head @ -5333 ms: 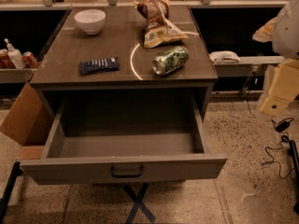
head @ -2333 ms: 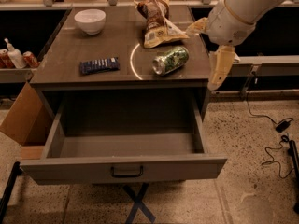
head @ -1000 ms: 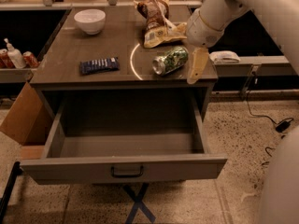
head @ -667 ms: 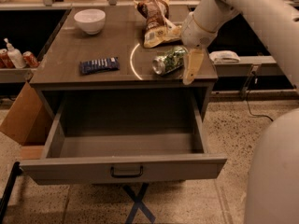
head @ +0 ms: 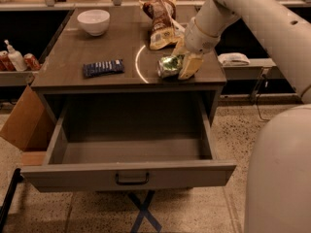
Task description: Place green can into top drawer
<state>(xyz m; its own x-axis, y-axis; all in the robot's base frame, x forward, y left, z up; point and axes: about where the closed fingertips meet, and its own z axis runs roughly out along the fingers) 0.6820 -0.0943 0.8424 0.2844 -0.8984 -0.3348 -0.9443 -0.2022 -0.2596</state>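
The green can (head: 169, 65) lies on its side on the tabletop near the right front edge. My gripper (head: 185, 57) is at the can's right end, open, with one cream finger (head: 191, 65) down beside the can and touching or nearly touching it. The top drawer (head: 129, 174) is pulled out wide below the tabletop, with its dark handle (head: 132, 179) at the centre front. Its inside shows nothing in it.
A white bowl (head: 94, 21) stands at the back left of the tabletop, a chip bag (head: 162, 25) at the back right and a blue snack packet (head: 103, 68) left of the can. Red cans (head: 30, 61) and a bottle (head: 14, 57) are on the left shelf. A cardboard box (head: 24, 125) is at the left.
My arm came in from the right and lowered leftward to the can's right end. The can looks nudged slightly left. The drawer has not moved.
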